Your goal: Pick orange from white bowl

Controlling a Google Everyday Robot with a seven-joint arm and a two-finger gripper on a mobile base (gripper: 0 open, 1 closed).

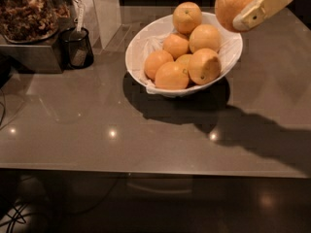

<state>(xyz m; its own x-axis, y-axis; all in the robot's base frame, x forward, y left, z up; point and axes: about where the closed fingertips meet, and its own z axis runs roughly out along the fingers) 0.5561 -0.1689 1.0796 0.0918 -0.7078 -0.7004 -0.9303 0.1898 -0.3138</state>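
The white bowl (141,47) stands at the back middle of the grey table and holds several smaller oranges (187,52) on a white paper lining. My gripper (245,6) is at the top right of the camera view, above the bowl's right rim. It is shut on the large orange (232,3), which hangs clear of the bowl and the other fruit. One cream finger (262,6) lies across the orange's right side; the other finger is hidden behind the fruit.
A small black mesh cup (77,47) with a utensil stands at the back left, beside a metal box topped by a bowl of brown dried bits (26,11). A white post (104,8) rises behind the cup. The table's front edge (155,171) runs across the lower view.
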